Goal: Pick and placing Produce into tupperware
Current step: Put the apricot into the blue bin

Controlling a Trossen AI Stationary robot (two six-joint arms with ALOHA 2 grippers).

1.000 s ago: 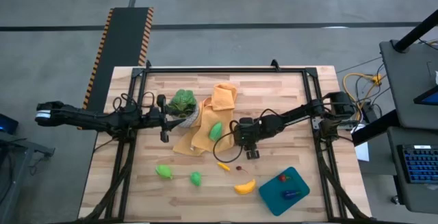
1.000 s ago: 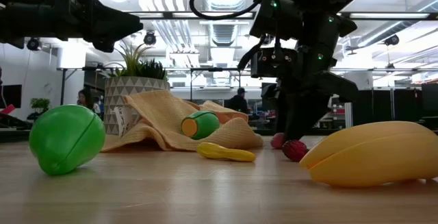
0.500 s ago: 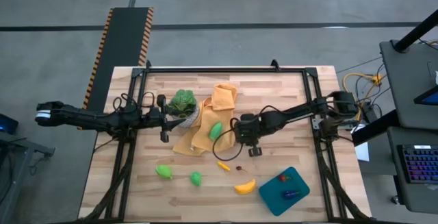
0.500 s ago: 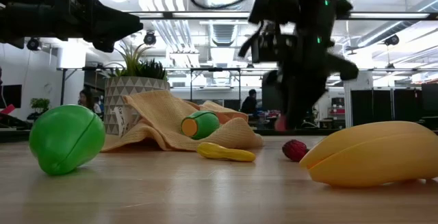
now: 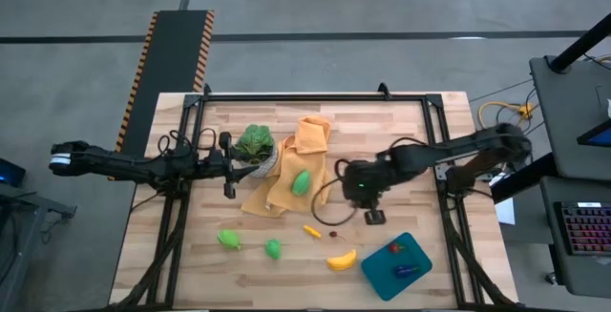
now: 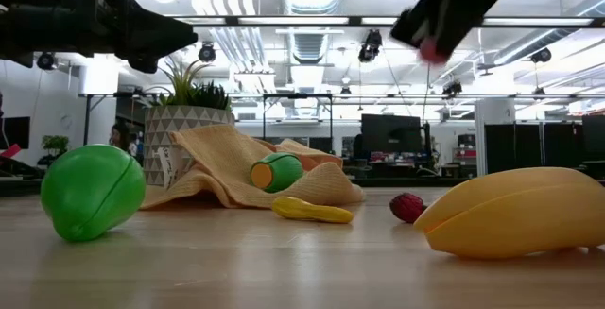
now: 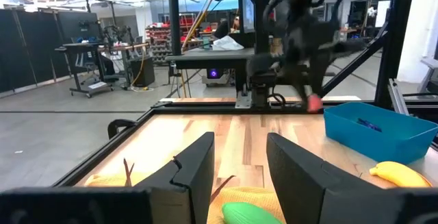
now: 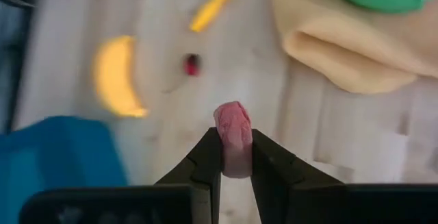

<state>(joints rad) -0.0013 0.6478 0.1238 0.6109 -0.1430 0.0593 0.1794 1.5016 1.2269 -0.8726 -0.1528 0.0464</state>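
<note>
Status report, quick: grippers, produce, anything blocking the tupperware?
Right gripper shut on pink-red piece, airborne. Left gripper idle by the cloth. Tupperware path unobstructed.

right hand (image 6: 437,25): blurred in the low view, cut by the top edge
banana (image 6: 515,213): cut by the right edge
tupperware (image 5: 396,265) contents: a red piece and a dark blue one

Right gripper (image 8: 235,157) now lifted off the table and shifted toward the tupperware (image 5: 395,264), jaws closed on a pink-red piece (image 8: 233,131) carried up with it; one red piece (image 6: 407,206) left by the banana (image 6: 515,212).
</note>
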